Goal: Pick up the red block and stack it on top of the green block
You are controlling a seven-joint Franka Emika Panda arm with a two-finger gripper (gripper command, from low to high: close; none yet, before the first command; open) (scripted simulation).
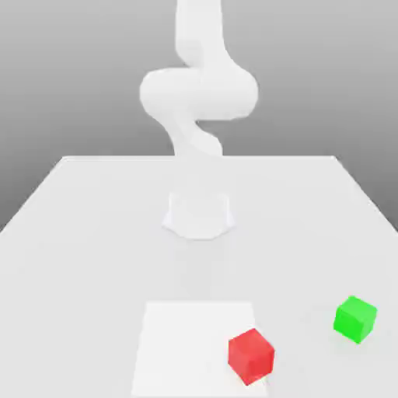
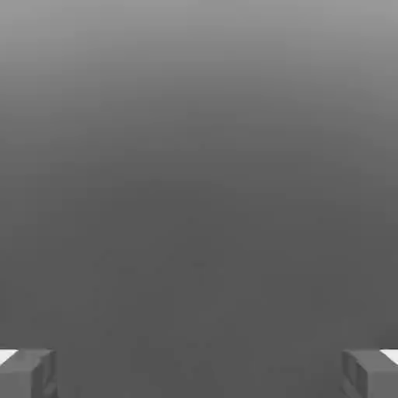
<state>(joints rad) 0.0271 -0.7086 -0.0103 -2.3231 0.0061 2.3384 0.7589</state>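
Observation:
The red block (image 1: 251,356) sits on the white table near its front edge, on the right corner of a brighter square patch (image 1: 186,342). The green block (image 1: 355,319) rests on the table toward the exterior view's right, a little farther back, apart from the red one. In the hand view my gripper (image 2: 199,373) is open, its grey fingertips (image 2: 27,373) far apart with nothing between them and plain grey backdrop beyond. The white arm (image 1: 198,93) rises well behind both blocks.
The arm's base (image 1: 199,214) stands at the middle of the table (image 1: 78,233). The table's side edges slant outward toward the front.

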